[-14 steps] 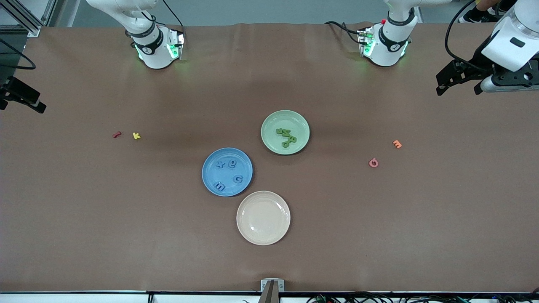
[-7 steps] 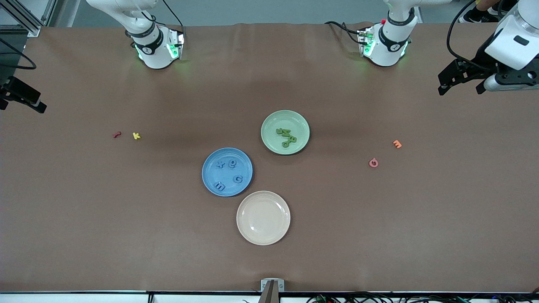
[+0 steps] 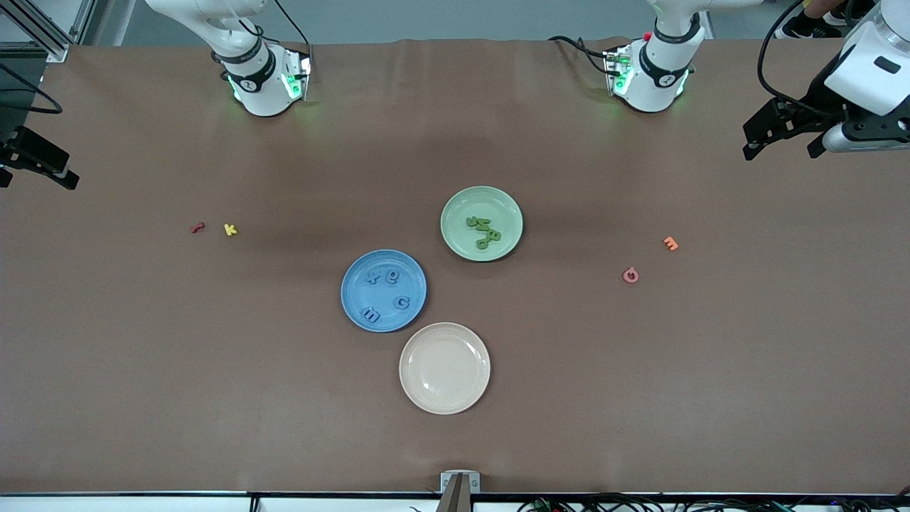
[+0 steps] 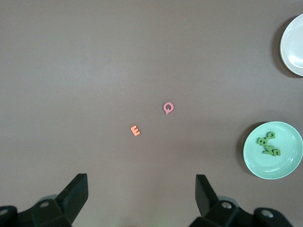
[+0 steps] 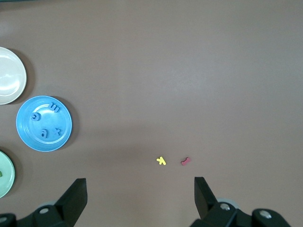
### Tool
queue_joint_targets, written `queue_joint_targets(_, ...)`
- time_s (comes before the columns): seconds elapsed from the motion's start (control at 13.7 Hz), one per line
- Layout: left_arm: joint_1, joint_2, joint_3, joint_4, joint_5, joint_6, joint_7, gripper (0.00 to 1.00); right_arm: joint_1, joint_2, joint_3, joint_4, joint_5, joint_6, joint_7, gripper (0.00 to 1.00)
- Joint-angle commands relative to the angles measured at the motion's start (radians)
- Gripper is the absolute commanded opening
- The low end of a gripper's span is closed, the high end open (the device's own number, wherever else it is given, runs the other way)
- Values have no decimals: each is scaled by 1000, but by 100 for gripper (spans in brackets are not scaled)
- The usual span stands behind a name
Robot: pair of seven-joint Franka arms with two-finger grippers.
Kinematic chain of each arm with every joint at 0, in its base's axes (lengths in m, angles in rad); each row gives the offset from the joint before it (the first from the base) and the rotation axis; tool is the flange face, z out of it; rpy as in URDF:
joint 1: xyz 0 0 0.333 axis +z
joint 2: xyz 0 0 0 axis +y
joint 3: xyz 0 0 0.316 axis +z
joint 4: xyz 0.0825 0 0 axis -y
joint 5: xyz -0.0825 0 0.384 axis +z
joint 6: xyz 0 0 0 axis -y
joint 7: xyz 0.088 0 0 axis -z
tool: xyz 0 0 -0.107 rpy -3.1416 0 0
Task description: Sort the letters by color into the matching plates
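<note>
Your left gripper [image 4: 141,191] and right gripper [image 5: 140,195] hang high, fingers wide and empty, with blue letters [image 3: 384,294] in the blue plate [image 3: 352,307] and green letters [image 3: 483,231] in the green plate [image 3: 458,245] well below.

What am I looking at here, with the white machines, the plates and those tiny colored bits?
Two robot arms stand at a brown table. One picture comes from a high camera facing them; the other two come from cameras on their wrists, looking down past the black fingers. The left gripper and the right gripper are both open, hold nothing and hang high over their ends of the table. Blue letters lie in the blue plate, green letters in the green plate. The cream plate holds nothing. Red, yellow, orange and pink letters lie on the table.
</note>
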State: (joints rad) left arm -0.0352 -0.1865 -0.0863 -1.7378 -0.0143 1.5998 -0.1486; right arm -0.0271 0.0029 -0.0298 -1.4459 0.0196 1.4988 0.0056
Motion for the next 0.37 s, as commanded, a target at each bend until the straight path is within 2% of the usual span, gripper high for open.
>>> queue_joint_targets(0.0, 5, 18, 3, 40, 16, -34, 14, 100, -13, 2, 10, 15, -9, -3, -13, 100)
queue_joint_targets(0.29, -2, 39, 0, 75, 45, -53, 14, 100, -13, 2, 8, 16, -9, -5, -19, 100)
